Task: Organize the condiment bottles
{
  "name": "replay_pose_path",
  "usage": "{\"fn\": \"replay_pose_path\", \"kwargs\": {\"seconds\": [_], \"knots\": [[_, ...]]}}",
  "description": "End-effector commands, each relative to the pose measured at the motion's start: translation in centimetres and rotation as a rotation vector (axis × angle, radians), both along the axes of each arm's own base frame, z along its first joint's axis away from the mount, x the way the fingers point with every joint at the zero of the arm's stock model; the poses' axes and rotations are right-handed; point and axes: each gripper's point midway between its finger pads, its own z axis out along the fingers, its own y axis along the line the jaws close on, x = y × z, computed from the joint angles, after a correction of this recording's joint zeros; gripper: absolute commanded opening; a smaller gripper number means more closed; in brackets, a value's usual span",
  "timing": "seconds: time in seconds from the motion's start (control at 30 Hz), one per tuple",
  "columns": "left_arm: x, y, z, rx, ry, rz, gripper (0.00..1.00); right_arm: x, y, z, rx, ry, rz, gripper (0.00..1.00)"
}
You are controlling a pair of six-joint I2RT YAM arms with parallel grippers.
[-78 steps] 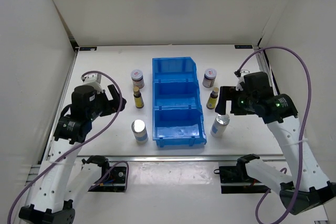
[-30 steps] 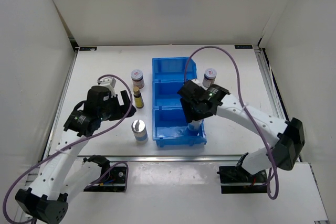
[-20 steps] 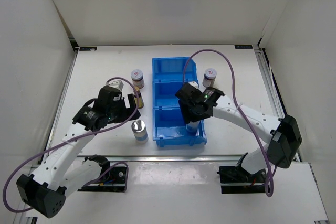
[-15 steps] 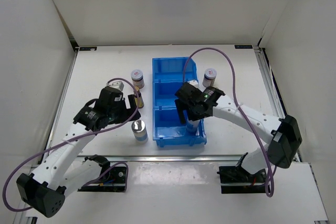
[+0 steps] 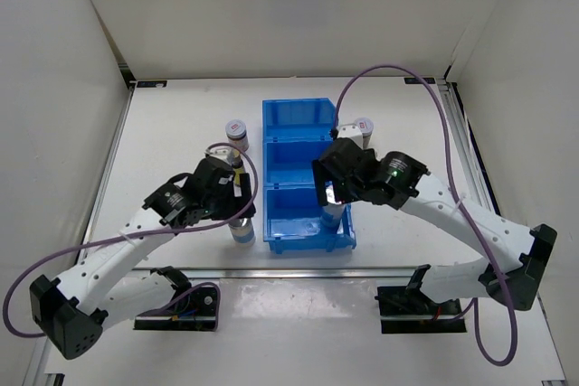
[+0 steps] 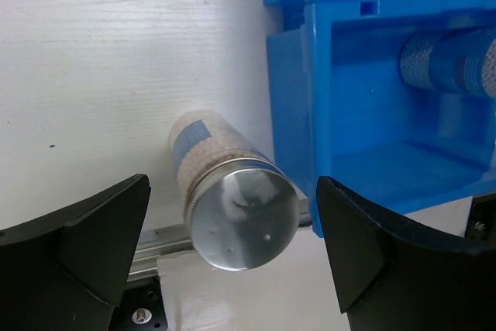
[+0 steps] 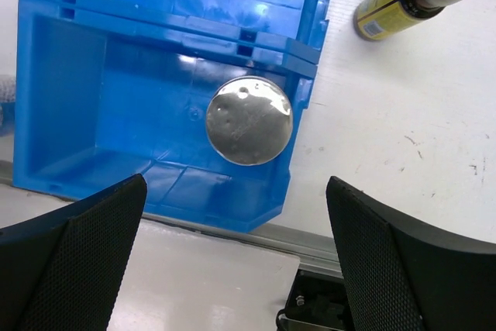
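Blue bin [image 7: 93, 114], silver-topped white-blue cylinder [image 6: 232, 199]

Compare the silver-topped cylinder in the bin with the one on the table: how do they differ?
The bin cylinder stands in the nearest compartment of the blue bin; the table cylinder stands left of it. The left gripper has open jaws flanking the table cylinder; the right gripper, jaws open, hangs above the bin cylinder. Both are upright, silver-topped.
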Motion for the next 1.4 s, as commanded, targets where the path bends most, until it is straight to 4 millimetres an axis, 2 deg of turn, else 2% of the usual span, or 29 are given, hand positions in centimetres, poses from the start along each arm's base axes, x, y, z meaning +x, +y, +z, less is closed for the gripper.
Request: {"fn": "replay_pose_path", "kwargs": {"seconds": [0.0, 0.03, 0.2, 0.27, 0.3, 0.4, 0.43, 0.57, 0.7, 0.73, 0.87, 0.9, 0.93, 0.97, 1.03, 1.1, 1.13, 1.17, 1.23, 1.27, 1.37], "knots": [[0.6, -0.8, 0.8, 0.033, -0.040, -0.001, 1.00, -0.5, 0.0, -0.5, -0.008, 0.007, -0.026, 1.00], [0.5, -1.2, 0.2, 0.062, -0.033, -0.005, 1.00, -0.7, 0.1, -1.2, -0.027, 0.018, -0.016, 1.00], [0.1, -1.1, -1.5, 0.122, 0.008, 0.013, 0.99, -2.0, 1.2, -1.6, -0.031, 0.007, 0.002, 1.00], [0.2, -0.9, -1.5, 0.129, 0.002, 0.020, 0.95, -2.1, 1.2, -1.8, -0.037, 0.003, -0.001, 1.00], [0.1, -0.8, -1.9, 0.135, 0.008, 0.019, 0.88, -2.1, 1.2, -1.8, -0.037, 0.003, -0.001, 1.00], [0.0, -0.7, -2.2, 0.142, 0.015, 0.019, 0.76, -2.2, 0.9, -1.8, -0.046, -0.015, -0.003, 1.00], [0.0, -0.7, -2.4, 0.143, 0.023, 0.026, 0.68, -2.2, 0.8, -1.5, -0.036, -0.020, -0.003, 1.00], [-0.1, -0.7, -2.2, 0.138, 0.025, 0.033, 0.60, -1.9, 0.0, -1.1, -0.047, -0.049, -0.020, 1.00], [0.3, -0.5, 0.2, 0.144, -0.013, 0.047, 0.47, -2.0, -0.6, -0.6, -0.044, -0.065, -0.019, 1.00], [0.3, -0.5, 1.3, 0.136, -0.021, 0.048, 0.43, -1.9, -0.8, -0.8, -0.056, -0.069, -0.024, 1.00], [0.7, -0.5, 4.4, 0.128, -0.048, 0.048, 0.20, -1.9, -1.0, -0.3, -0.036, -0.083, -0.036, 1.00], [0.7, -0.6, 4.8, 0.128, -0.048, 0.048, 0.17, -2.0, -1.3, -0.4, -0.047, -0.078, -0.036, 1.00], [1.1, -0.7, 6.4, 0.109, -0.076, 0.056, 0.14, -1.9, -1.6, -0.4, -0.052, -0.087, -0.041, 1.00], [0.9, -0.6, 6.9, 0.109, -0.076, 0.056, 0.12, -2.0, -1.9, -0.5, -0.062, -0.083, -0.041, 1.00], [1.1, -0.7, 8.1, 0.104, -0.089, 0.049, 0.12, -2.2, -2.0, -0.5, -0.051, -0.082, -0.050, 1.00], [1.8, -1.1, 11.1, 0.068, -0.143, 0.052, 0.12, -2.3, -2.5, 0.0, -0.036, -0.094, -0.063, 1.00], [1.8, -1.4, 10.7, 0.069, -0.126, 0.042, 0.12, -2.3, -2.7, -0.3, -0.045, -0.090, -0.062, 1.00], [2.0, -1.9, 12.2, 0.036, -0.147, 0.038, 0.12, -2.2, -2.8, -0.2, -0.049, -0.099, -0.068, 1.00], [2.4, -3.2, 12.8, 0.028, -0.143, 0.008, 0.12, -2.3, -3.3, -0.3, -0.054, -0.102, -0.079, 1.00], [2.7, -3.8, 14.0, 0.011, -0.167, -0.007, 0.12, -2.3, -3.4, -0.1, -0.045, -0.106, -0.080, 1.00], [3.2, -5.7, 13.9, 0.036, -0.166, -0.035, 0.12, -2.3, -4.1, 0.1, -0.051, -0.121, -0.089, 1.00]]}}
